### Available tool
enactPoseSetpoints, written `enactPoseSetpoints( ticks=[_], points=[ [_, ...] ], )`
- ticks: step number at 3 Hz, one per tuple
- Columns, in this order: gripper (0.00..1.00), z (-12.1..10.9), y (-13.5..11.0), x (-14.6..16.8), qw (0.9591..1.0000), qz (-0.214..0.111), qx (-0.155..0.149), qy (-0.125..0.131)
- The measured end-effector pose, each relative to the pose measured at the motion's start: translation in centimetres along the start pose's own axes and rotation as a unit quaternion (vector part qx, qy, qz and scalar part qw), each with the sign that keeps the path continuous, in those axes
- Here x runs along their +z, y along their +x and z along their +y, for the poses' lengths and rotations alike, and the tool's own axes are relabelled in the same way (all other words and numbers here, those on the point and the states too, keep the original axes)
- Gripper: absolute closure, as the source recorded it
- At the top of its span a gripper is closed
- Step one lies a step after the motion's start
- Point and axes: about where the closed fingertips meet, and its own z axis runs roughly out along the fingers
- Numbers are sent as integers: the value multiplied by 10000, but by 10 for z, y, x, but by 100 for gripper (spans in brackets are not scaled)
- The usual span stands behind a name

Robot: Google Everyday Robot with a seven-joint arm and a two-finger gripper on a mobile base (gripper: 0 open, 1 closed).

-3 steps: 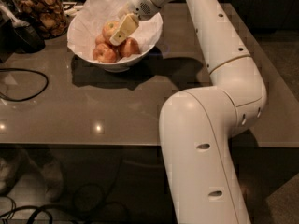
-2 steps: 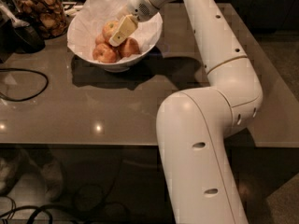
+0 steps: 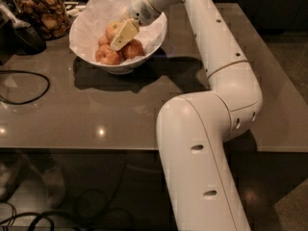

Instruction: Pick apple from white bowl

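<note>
One table (image 3: 120, 114) filled most of the frame: a glossy grey-brown top with two small lamp glints near its front edge. Below that edge the floor was dark, and several loose cables (image 3: 43, 215) lay at lower left. At far right I saw a paler strip of floor.

Counts from this view:
- One white bowl (image 3: 79, 42), upper left of centre, standing on the table and lined with crumpled white paper (image 3: 98, 4) that stood up past the rim.
- Three apples I could count with confidence in the bowl, heaped together; a fourth looked possible, partly hidden.
- One glass jar (image 3: 41, 13) of brown cookies at the upper left corner, just beside the bowl.
- One black cable loop (image 3: 26, 88) on the table at the left edge.
- One white arm (image 3: 216, 85), running from the bottom centre up to the top of the frame and bending back down into the bowl.

The gripper (image 3: 124, 34) sat inside the bowl, angled down to the lower left over the heap. The apple (image 3: 113, 29), paler and more yellowish than the two redder ones in front, lay at the back of the heap, just up-left of the gripper. I could not tell whether the gripper was holding it or was even in contact.
</note>
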Motion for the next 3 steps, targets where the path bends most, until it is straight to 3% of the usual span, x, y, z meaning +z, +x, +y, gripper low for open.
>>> enactPoseSetpoints(
  ticks=[1,3],
  points=[
    [42,-1,3,4,10000,-18,35,-35],
    [88,-1,3,4,10000,-19,35,-35]
  ],
)
